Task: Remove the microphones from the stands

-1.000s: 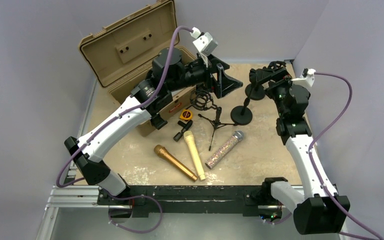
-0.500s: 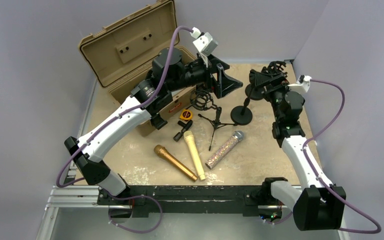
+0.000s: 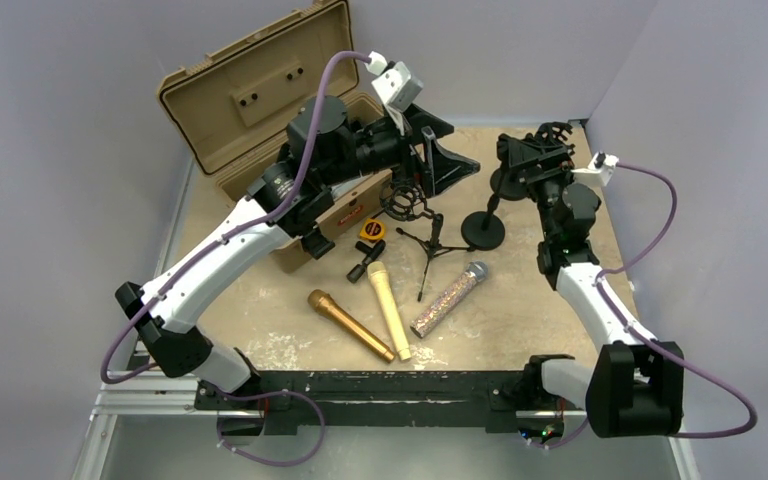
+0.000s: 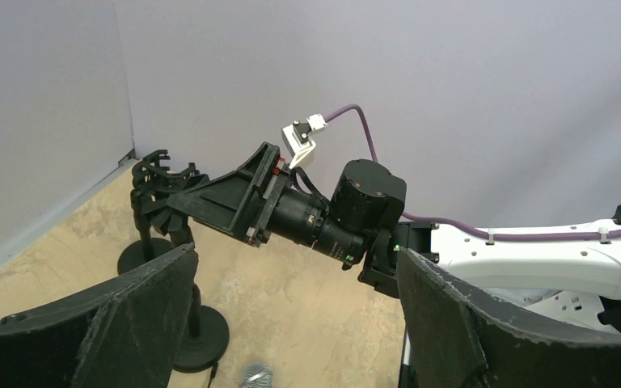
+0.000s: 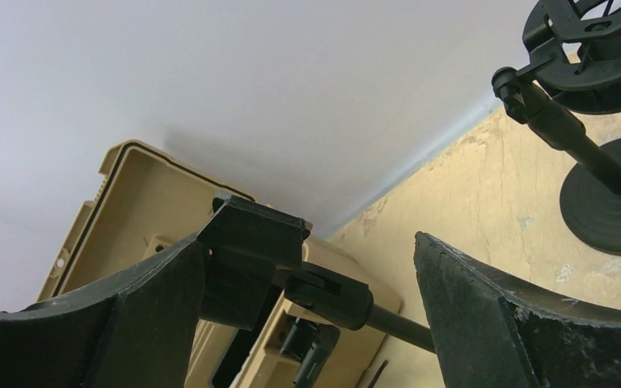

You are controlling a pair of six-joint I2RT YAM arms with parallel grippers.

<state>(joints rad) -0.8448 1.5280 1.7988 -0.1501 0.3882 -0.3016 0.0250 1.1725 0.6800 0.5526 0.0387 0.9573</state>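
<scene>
Three microphones lie loose on the table: a gold one [image 3: 350, 325], a cream one [image 3: 388, 308] and a glittery silver one [image 3: 448, 298]. A small tripod stand with a shock mount [image 3: 406, 200] stands by the case. The thin dark edge above it is part of my left gripper's finger. My left gripper [image 3: 434, 152] [image 4: 297, 250] is open and empty above the tripod stand. My right gripper [image 3: 523, 152] [image 5: 307, 242] is open, with the black clip [image 5: 257, 234] of a round-base stand [image 3: 483, 228] against its left finger.
An open tan case [image 3: 260, 110] stands at the back left. A second round-base stand with a shock mount [image 3: 550, 135] [image 5: 590, 48] stands at the back right by the wall. Small black and orange items [image 3: 368, 240] lie in front of the case.
My left gripper has barely moved. My right arm has swung its wrist left, nearer the round-base stand.
</scene>
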